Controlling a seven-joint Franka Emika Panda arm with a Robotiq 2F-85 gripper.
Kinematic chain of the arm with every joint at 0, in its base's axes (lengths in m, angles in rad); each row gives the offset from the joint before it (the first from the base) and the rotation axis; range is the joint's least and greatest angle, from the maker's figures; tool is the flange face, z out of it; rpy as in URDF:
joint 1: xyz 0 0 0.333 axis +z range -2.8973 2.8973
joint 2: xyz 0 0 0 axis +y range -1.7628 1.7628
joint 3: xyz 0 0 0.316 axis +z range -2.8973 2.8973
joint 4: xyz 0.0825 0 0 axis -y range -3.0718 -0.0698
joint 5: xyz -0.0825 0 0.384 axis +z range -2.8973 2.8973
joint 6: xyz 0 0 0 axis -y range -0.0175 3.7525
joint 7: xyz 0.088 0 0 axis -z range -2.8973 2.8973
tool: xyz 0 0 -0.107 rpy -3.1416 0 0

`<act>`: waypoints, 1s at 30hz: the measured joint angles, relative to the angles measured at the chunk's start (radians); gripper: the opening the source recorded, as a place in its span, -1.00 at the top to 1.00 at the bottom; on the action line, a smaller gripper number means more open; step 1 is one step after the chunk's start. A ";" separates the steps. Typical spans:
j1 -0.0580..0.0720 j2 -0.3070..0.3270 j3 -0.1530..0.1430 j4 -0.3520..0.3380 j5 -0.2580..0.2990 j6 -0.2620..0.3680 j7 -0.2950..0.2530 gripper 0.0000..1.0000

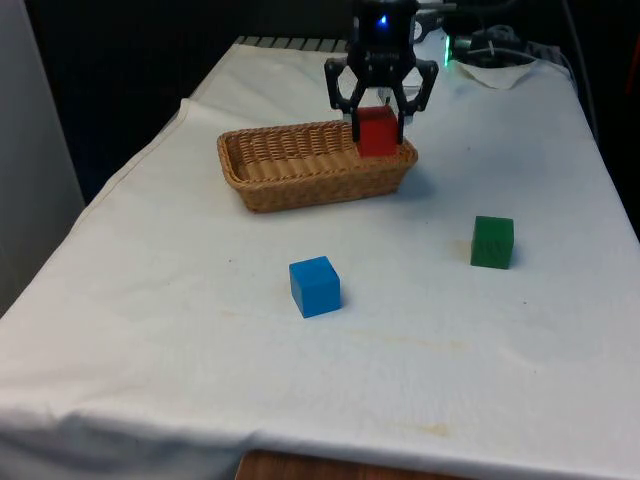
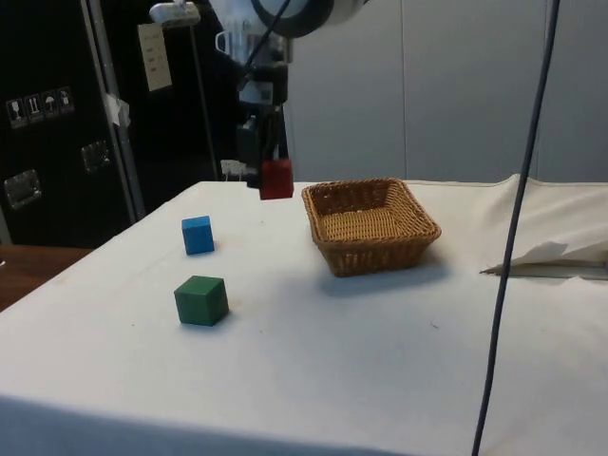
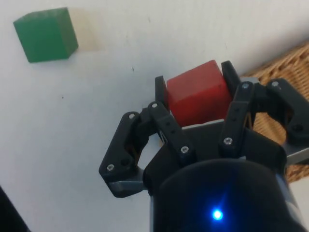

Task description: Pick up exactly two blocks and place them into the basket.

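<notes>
I see the hand (image 1: 378, 128) closed on the red block (image 1: 377, 131), one finger pressed against each of two opposite faces; the wrist view shows the same grip, with the red block (image 3: 198, 92) clamped between the black fingers (image 3: 161, 94). From the side view the hand (image 2: 270, 171) hangs in the air with the red block (image 2: 276, 179) clear of the surface (image 2: 313, 351), just beside the basket (image 2: 372, 228) and short of its near rim rather than over its inside. In the front view the block sits in front of the basket's (image 1: 300, 185) end on the front view's right, level with the rim.

The wicker basket stands on the white cloth; what I can see of its inside holds no blocks. The blue block (image 1: 315, 287) rests on the surface well apart from the basket, nearer the front camera. The green block (image 1: 492, 242) also lies on the cloth, off toward the front view's right and apart from both the basket and the blue block. In the wrist view I can pick out the green block (image 3: 46, 34) on the cloth, and a bit of the basket's weave (image 3: 285, 72) at the edge beside the fingers.
</notes>
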 measured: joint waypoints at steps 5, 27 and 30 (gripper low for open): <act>-0.001 -0.078 -0.010 -0.071 -0.028 0.001 0.000 0.91; -0.004 -0.173 -0.059 -0.295 -0.086 0.120 -0.020 0.91; -0.005 -0.171 -0.069 -0.335 -0.086 0.165 -0.028 0.91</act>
